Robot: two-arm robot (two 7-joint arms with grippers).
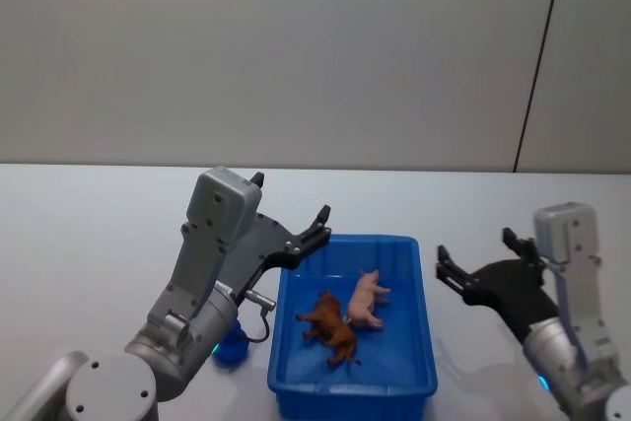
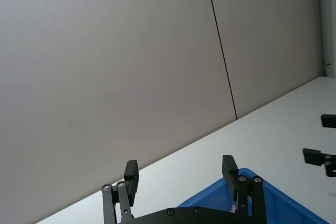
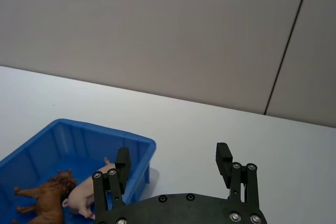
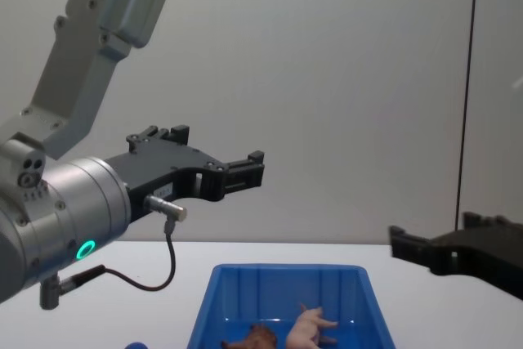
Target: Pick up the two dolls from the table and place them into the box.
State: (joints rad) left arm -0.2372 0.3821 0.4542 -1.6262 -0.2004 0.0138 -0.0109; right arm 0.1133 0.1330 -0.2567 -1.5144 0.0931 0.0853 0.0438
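Two dolls, one pink pig [image 1: 367, 300] and one brown animal [image 1: 330, 327], lie seemingly touching inside one blue box [image 1: 427, 342], flanked by left gripper [image 1: 291, 197] and right gripper [image 1: 477, 245], both spread apart, empty.

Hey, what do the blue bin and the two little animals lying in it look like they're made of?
The blue bin looks like moulded plastic: one uniform bright colour, a thick rim, a slight sheen. The pink pig and the brown animal look like moulded plastic or rubber, smooth and fairly matt. The look leaves open which of the two.
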